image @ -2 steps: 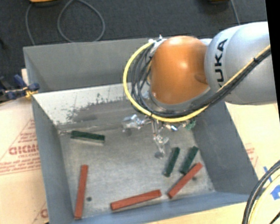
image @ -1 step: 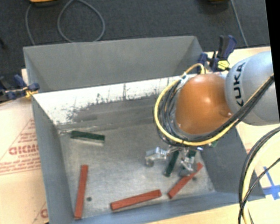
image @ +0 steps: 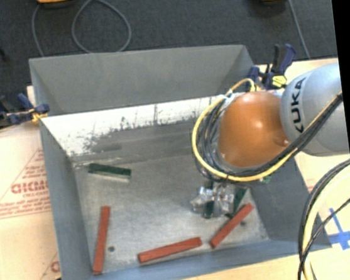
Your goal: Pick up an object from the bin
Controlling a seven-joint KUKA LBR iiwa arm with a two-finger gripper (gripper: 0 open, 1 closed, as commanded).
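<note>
Silver arm (image: 314, 113) — orange cover (image: 250, 130), yellow cables (image: 205, 121)

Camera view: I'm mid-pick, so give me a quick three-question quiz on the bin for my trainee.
1. How many red-brown sticks lie in the bin? A) two B) three C) five
2. True or false: the dark green stick near the back wall lies left of the pincer, apart from it.
3. Fill in: the slanted red-brown stick closest to the pincer lies toward the view's lower ____.
Key: 1 B; 2 true; 3 right.
</note>
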